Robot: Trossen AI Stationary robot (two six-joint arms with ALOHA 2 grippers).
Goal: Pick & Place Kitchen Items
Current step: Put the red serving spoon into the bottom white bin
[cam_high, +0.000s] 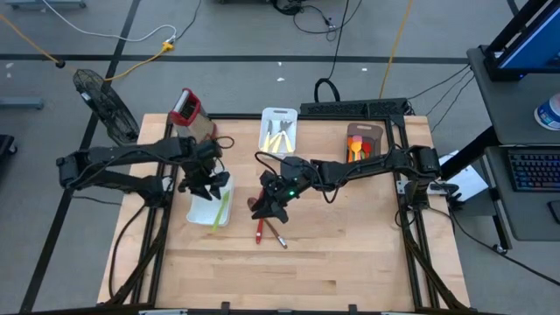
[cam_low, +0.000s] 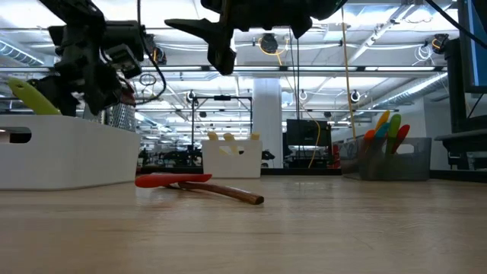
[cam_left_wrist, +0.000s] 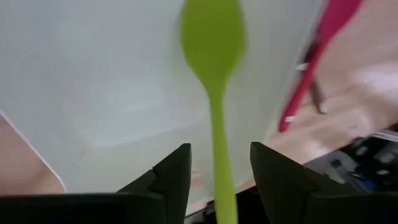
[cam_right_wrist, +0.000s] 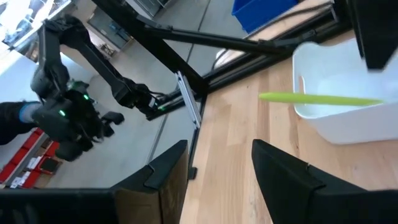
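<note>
A green spoon [cam_high: 221, 208] lies slanting in a white tray [cam_high: 203, 213] at the table's left. One end of it [cam_right_wrist: 267, 96] pokes out over the tray's rim. My left gripper [cam_left_wrist: 219, 180] hangs open just above the tray. The spoon's thin handle [cam_left_wrist: 219, 149] runs between its fingers with a gap on each side. A red spoon [cam_high: 259, 232] and a wooden-handled utensil [cam_low: 228, 192] lie flat on the table near its middle. My right gripper [cam_right_wrist: 217, 168] stands open above them with nothing between its fingers.
A steel grater with a red top [cam_high: 185, 109] stands at the back left. A white tray of pale utensils [cam_high: 278, 131] sits at the back middle, and a brown tray with orange ones [cam_high: 360, 144] at the back right. Bare wood stretches toward the near edge.
</note>
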